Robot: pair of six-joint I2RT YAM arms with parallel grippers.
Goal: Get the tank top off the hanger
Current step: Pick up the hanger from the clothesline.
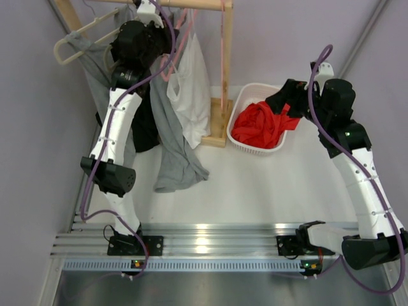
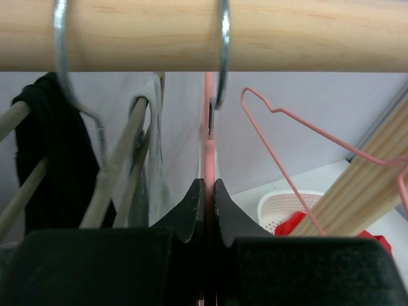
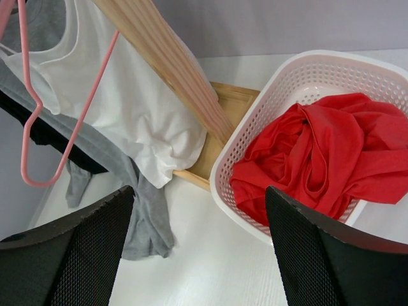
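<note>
The basket [image 1: 234, 116] is sitting at 2 o'clock on the table [image 1: 268, 185], holding a red garment [image 1: 258, 124]. The right gripper [image 3: 197, 248] is hovering wide open beside its rim. Bare tabletop is lying at 6 o'clock of it. The left gripper [image 2: 207, 191] is pinching a pink hanger [image 2: 208, 134] under the rail [image 2: 319, 32]. The white tank top [image 1: 190, 89] is hanging at 9 o'clock of the basket, its top hard to make out.

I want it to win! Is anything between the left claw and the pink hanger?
Nothing visible. The left gripper is shut right on the pink hanger, just under the wooden rod.
</note>
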